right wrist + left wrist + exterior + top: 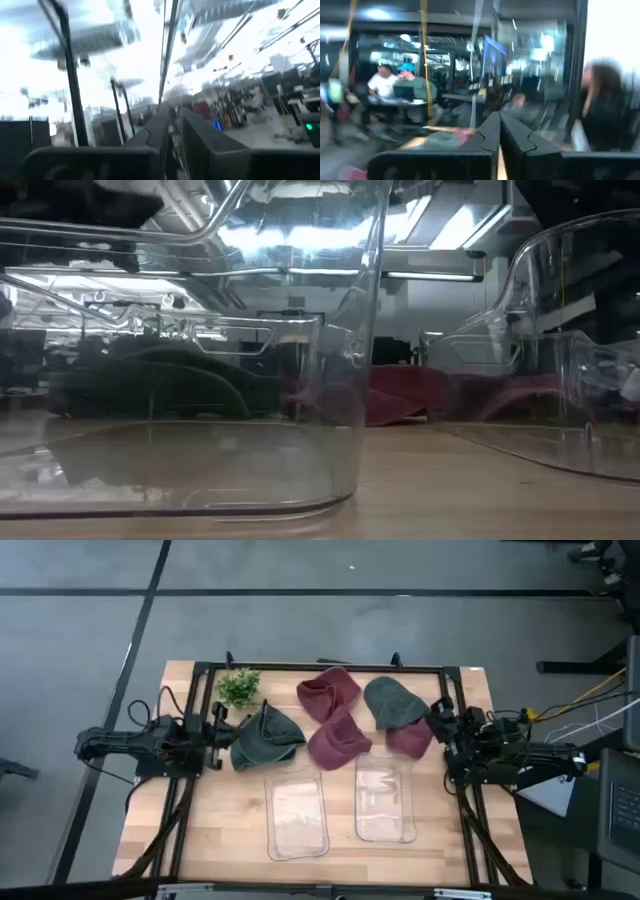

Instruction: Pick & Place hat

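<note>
Several hats lie flat on the wooden table: a dark green hat (266,738) on the left, two maroon hats (328,693) (338,739) in the middle, and a grey-green hat (390,702) overlapping a maroon hat (411,738) on the right. The low view shows the green hat (150,385) and the maroon hats (400,392) through clear plastic. My left gripper (222,735) (499,127) is shut, just left of the green hat. My right gripper (437,721) (172,127) is slightly open, just right of the overlapping pair. Neither visibly touches a hat.
Two clear plastic bins (297,812) (385,800) stand side by side on the near half of the table, close in the low view (200,380). A small green plant (238,687) sits at the far left. A black frame (320,666) borders the table. People sit in the room beyond.
</note>
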Robot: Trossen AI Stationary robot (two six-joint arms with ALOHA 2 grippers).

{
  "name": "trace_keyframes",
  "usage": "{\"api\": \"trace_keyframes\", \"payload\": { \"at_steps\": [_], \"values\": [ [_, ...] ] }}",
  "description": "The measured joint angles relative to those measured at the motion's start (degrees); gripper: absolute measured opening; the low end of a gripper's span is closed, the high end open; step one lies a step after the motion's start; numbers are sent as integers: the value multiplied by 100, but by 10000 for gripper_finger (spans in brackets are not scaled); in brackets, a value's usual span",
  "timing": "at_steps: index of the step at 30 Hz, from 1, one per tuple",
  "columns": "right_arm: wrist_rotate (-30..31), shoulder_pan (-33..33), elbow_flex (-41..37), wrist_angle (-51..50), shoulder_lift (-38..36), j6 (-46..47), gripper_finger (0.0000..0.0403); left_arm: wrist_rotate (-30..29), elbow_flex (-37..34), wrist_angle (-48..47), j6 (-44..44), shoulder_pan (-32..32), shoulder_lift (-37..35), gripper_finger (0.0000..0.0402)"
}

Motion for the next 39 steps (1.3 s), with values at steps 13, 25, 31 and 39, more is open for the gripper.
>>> {"api": "trace_keyframes", "payload": {
  "at_steps": [13, 25, 31, 39],
  "values": [
    [379, 0, 0, 418, 0, 87, 51, -863, -1, 136, -2022, 0, 17, 4],
    [-159, 2, 27, -979, 7, 725, 51, -428, 2, -216, -2545, -1, 78, 4],
    [-160, 2, 699, -2541, 163, 640, 51, -75, 311, -376, -1893, -4, 408, 5],
    [467, 2, 1954, -4424, 935, 562, 51, -534, 906, -1366, -1696, -2, 942, 32]
  ]
}}
